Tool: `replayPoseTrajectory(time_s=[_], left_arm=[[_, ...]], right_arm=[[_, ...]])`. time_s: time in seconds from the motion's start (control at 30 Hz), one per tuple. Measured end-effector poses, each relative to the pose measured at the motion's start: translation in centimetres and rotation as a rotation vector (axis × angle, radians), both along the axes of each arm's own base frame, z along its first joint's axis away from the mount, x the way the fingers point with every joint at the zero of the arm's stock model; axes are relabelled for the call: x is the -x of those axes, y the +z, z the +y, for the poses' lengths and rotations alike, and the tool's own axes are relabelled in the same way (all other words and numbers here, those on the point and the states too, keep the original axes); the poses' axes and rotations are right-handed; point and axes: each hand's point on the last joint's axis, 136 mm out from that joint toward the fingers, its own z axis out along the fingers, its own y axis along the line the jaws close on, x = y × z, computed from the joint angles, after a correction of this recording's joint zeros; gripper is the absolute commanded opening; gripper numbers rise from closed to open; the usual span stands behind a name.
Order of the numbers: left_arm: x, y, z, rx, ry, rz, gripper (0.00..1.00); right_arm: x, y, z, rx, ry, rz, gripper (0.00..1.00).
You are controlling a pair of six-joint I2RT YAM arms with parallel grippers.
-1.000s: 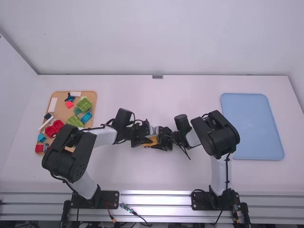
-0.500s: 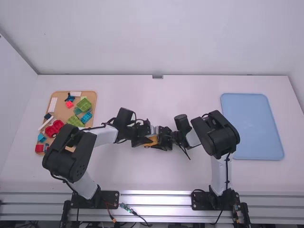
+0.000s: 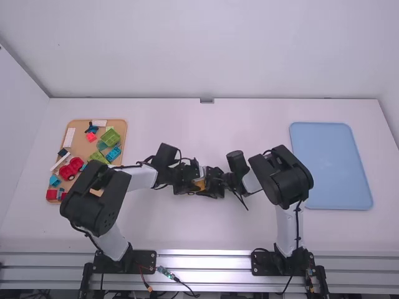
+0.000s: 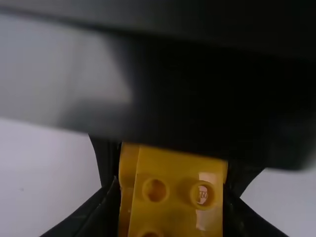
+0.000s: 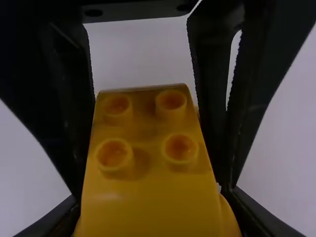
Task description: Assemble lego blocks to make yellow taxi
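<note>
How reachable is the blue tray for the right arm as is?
Probably yes: the blue tray lies close by on its right with nothing in between. But the right hand is shut on a yellow block that the left hand is letting go, so likely that must finish first.

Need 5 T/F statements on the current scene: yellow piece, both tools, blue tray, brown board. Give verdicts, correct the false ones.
1. Only the right tool grips the yellow piece. True.
2. The yellow piece's studded face is smooth in the right wrist view. False: four round studs stand on it.
3. The blue tray is at the right arm's side of the table. True.
4. The green blocks lie on the blue tray. False: they are on the brown board.
5. The brown board is between the two tools. False: it is at the table's left; the yellow piece is between them.
</note>
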Motion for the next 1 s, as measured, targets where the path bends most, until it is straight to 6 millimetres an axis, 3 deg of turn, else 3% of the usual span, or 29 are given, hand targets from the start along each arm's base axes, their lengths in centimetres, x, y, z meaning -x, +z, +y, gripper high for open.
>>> replayPoseTrajectory(time_s=[0.33,0.5,0.53,0.57,0.6,0.77,0.83,0.87,0.9,1.0], left_arm=[[0.0,-0.1,0.2,-0.011,0.01,0.004,0.58],[-0.4,0.0,0.6,-0.029,0.029,-0.01,0.76],[-0.5,0.2,0.8,-0.037,0.036,-0.016,0.81],[-0.6,0.5,0.9,-0.041,0.04,-0.021,0.93],[-0.6,0.8,1.1,-0.044,0.047,-0.026,0.96],[-1.1,3.3,1.7,-0.047,0.076,-0.079,0.99],[-0.9,4.9,2.1,-0.059,0.075,-0.121,0.99],[-0.7,5.5,2.3,-0.066,0.07,-0.136,0.99],[-0.5,6.1,2.6,-0.069,0.063,-0.151,0.99],[-0.7,7.7,3.2,-0.053,0.066,-0.194,0.99]], right_arm=[[0.1,0.0,0.0,-0.001,0.002,0.0,0.24],[0.1,0.0,0.0,0.0,0.003,0.001,0.24],[0.1,0.0,0.0,0.0,0.003,0.0,0.24],[0.1,0.0,0.0,0.0,0.003,0.0,0.24],[0.1,0.0,0.0,0.0,0.003,0.001,0.26],[0.1,0.0,0.0,0.0,0.003,0.001,0.31],[0.1,0.0,0.0,0.0,0.003,0.0,0.49],[0.1,0.0,0.0,0.0,0.003,0.0,0.69],[0.1,0.0,0.0,0.0,0.003,0.0,0.77],[0.0,0.0,0.0,-0.002,0.004,-0.005,0.83]])
